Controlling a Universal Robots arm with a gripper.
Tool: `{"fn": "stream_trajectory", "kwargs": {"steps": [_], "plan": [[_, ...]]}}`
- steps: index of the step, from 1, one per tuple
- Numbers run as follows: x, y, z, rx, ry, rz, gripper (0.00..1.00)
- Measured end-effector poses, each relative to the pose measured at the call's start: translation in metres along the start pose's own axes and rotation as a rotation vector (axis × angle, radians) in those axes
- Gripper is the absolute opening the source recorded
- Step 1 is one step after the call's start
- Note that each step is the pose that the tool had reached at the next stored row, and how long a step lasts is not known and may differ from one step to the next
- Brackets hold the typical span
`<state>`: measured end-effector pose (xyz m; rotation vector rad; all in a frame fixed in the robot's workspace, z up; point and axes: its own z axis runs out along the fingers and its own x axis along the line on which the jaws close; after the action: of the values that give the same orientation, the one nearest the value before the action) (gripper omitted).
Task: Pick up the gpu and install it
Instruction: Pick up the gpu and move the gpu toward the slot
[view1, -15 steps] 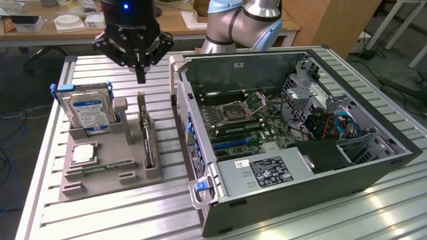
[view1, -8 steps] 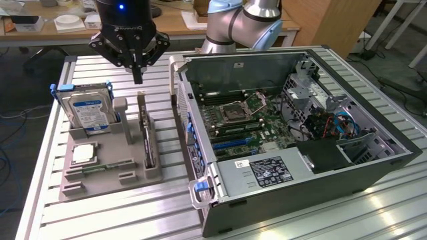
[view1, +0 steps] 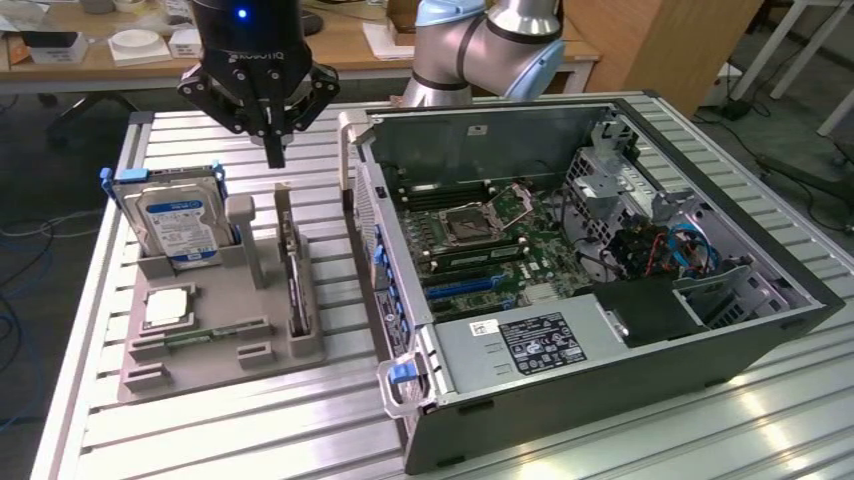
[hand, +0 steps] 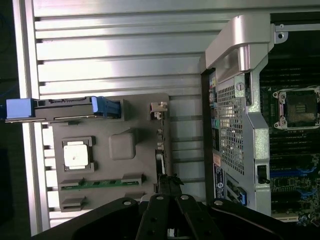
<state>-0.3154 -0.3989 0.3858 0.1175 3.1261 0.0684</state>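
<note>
Work surface: a table (view1: 200, 440) of ribbed aluminium slats, with glare on the near strips. Room behind: a cluttered wooden desk (view1: 340, 35) at twelve o'clock in the exterior view and dark floor (view1: 40, 150) at nine o'clock. A grey holder (view1: 200, 375) lies on the slats at nine o'clock of the open computer case (view1: 601, 400). The gpu (view1: 296, 285) stands on edge in the holder, at three o'clock of the hard drive (view1: 180, 225). The gripper (view1: 275, 158) hangs over the card's far end, fingers pressed together and holding nothing.
</note>
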Motion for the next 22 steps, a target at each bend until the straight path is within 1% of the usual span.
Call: {"fn": "stream_trajectory", "kwargs": {"steps": [7, 8, 9, 10, 11, 15, 16, 17, 18, 19, 20, 22], "plan": [[0.0000, 0.0000, 0.0000, 0.0000, 0.0000, 0.000, 0.11], [0.0000, 0.0000, 0.0000, 0.0000, 0.0000, 0.000, 0.17], [0.0000, 0.0000, 0.0000, 0.0000, 0.0000, 0.000, 0.17], [0.0000, 0.0000, 0.0000, 0.0000, 0.0000, 0.000, 0.23], [0.0000, 0.0000, 0.0000, 0.0000, 0.0000, 0.000, 0.23], [0.0000, 0.0000, 0.0000, 0.0000, 0.0000, 0.000, 0.47], [0.0000, 0.0000, 0.0000, 0.0000, 0.0000, 0.000, 0.47], [0.0000, 0.0000, 0.0000, 0.0000, 0.0000, 0.000, 0.53], [0.0000, 0.0000, 0.0000, 0.0001, 0.0001, -0.001, 0.53], [0.0000, 0.0000, 0.0002, 0.0001, 0.0005, -0.010, 0.53], [0.0001, 0.0000, 0.0003, -0.0001, 0.0011, -0.024, 0.59], [0.0001, -0.0002, 0.0009, -0.0004, 0.0024, -0.046, 0.59]]}}
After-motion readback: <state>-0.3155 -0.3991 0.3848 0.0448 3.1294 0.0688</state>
